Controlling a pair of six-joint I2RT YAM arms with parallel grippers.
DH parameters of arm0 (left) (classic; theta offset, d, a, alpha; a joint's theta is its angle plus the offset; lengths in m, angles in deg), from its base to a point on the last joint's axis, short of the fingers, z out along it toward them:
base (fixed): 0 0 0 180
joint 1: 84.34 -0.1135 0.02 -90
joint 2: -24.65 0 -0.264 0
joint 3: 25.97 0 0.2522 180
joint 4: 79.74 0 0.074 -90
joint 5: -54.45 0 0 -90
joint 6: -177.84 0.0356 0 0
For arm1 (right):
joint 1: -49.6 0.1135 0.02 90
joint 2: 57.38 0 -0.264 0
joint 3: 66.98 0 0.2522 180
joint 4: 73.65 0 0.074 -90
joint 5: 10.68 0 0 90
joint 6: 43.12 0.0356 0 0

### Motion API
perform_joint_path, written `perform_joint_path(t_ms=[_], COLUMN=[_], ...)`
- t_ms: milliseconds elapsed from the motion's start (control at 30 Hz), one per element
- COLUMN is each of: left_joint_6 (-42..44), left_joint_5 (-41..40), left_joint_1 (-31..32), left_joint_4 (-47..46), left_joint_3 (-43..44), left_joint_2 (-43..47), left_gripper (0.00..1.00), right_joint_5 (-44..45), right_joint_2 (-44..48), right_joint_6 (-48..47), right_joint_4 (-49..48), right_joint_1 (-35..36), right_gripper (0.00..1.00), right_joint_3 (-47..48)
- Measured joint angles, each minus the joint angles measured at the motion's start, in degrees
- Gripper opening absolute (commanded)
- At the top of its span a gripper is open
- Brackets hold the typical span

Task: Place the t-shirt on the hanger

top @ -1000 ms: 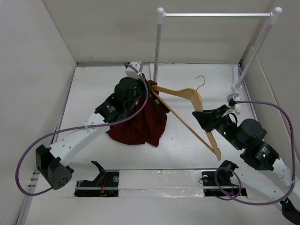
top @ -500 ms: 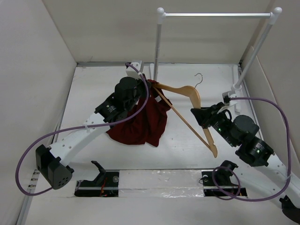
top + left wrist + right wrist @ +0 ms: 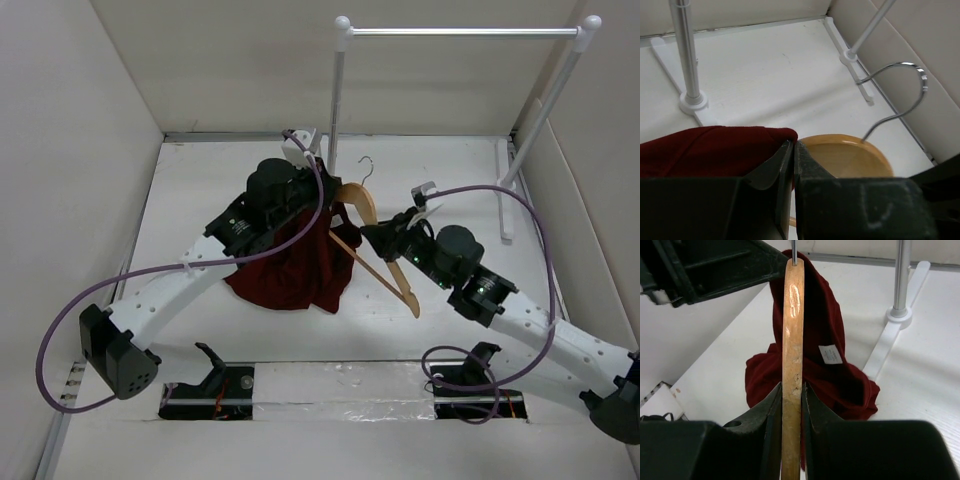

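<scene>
So, my left gripper (image 3: 793, 146) is pinched shut on the t-shirt (image 3: 705, 150), and my right gripper (image 3: 792, 389) is clamped around the hanger (image 3: 793, 315), just beside it.

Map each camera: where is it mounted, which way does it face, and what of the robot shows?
Top external: above and behind the bases, looking down on the table; shows left arm, right arm, t-shirt, hanger, clothes rail.
Left wrist: looks along the left gripper, shut on the t-shirt, toward the rail posts.
Right wrist: looks along the right gripper, clamped on the hanger, toward the t-shirt; left arm at upper left.
Shared: both wrist views show t-shirt, hanger, a rail post.
</scene>
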Motion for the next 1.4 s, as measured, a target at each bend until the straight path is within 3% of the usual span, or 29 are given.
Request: perform_joint_path(t_ms=[400,600,700,733,767,833,867,933,1167,1400], left_joint_6=[-1.7,-1.7,-1.7,-1.7,-1.7,-1.7,-1.9,-1.9,-4.7,-10.4], left_joint_5=[12.1,15.3,16.0,16.1,16.2,16.8,17.0,17.0,9.1,-3.6], left_joint_1=[-0.2,-0.3,-0.3,-0.3,-0.3,-0.2,-0.2,0.0,0.1,0.0], left_joint_4=[0.0,0.0,0.0,-0.1,-0.4,-0.9,-1.2,-1.7,-7.4,-14.3], left_joint_3=[0.9,0.9,0.9,0.9,0.9,0.5,0.1,-0.4,-6.6,-9.5], left_joint_2=[3.9,6.0,6.7,7.0,7.3,8.2,8.8,9.9,15.2,17.3], left_gripper=[0.00,0.00,0.01,0.08,0.23,0.37,0.51,0.57,0.45,0.58], right_joint_5=[-0.5,1.9,4.2,5.1,6.1,8.0,9.0,10.9,14.3,14.5], right_joint_2=[-18.5,-24.0,-22.5,-21.4,-20.3,-17.6,-16.2,-13.6,-9.7,-6.4], right_joint_6=[4.3,7.2,7.3,7.2,7.1,7.1,7.1,7.0,6.8,6.7], right_joint_4=[-37.9,-52.3,-54.4,-55.1,-55.7,-56.6,-56.7,-57.0,-60.1,-57.9], right_joint_1=[0.1,0.1,0.1,0.1,0.1,0.1,0.1,0.0,0.0,0.0], right_gripper=[0.00,0.00,0.00,0.00,0.00,0.00,0.00,0.00,0.00,0.00], right_joint_3=[-5.7,-5.6,-5.3,-5.3,-5.3,-5.3,-5.3,-5.4,-9.7,-13.7])
